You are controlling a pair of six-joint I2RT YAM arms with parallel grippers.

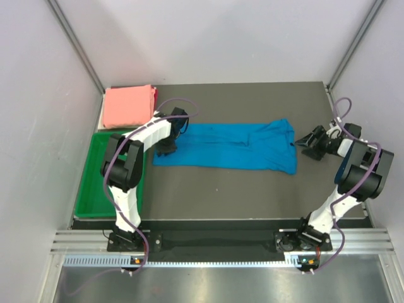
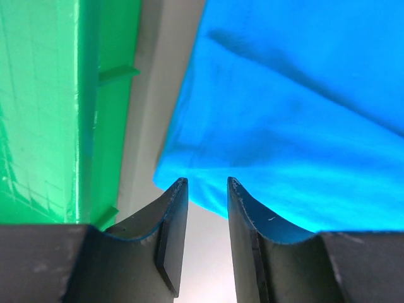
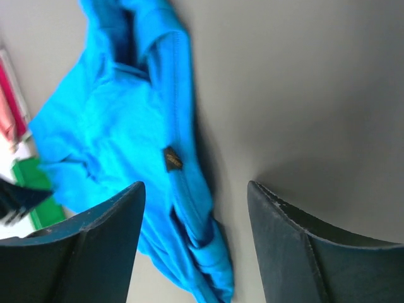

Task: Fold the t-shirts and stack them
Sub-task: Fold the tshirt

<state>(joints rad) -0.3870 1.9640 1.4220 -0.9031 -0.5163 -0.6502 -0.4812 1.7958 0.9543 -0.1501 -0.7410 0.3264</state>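
Across the middle of the surface (image 1: 240,196) lies the blue t-shirt (image 1: 227,146). Left jaws stand narrowly apart at its left end, empty; right jaws gape wide off its right end. Pink t-shirt (image 1: 129,106) sits folded beyond the green tray (image 1: 91,189).

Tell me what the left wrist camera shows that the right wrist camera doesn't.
Only left wrist: the left gripper, jaws a little apart with nothing between them, right at the blue shirt's edge, and the tray's wall up close. Only right wrist: the right gripper, open wide, a small dark label on the shirt, and what looks like a sliver of the pink shirt at the frame's left edge. Both: the blue shirt, some green tray and bare table.
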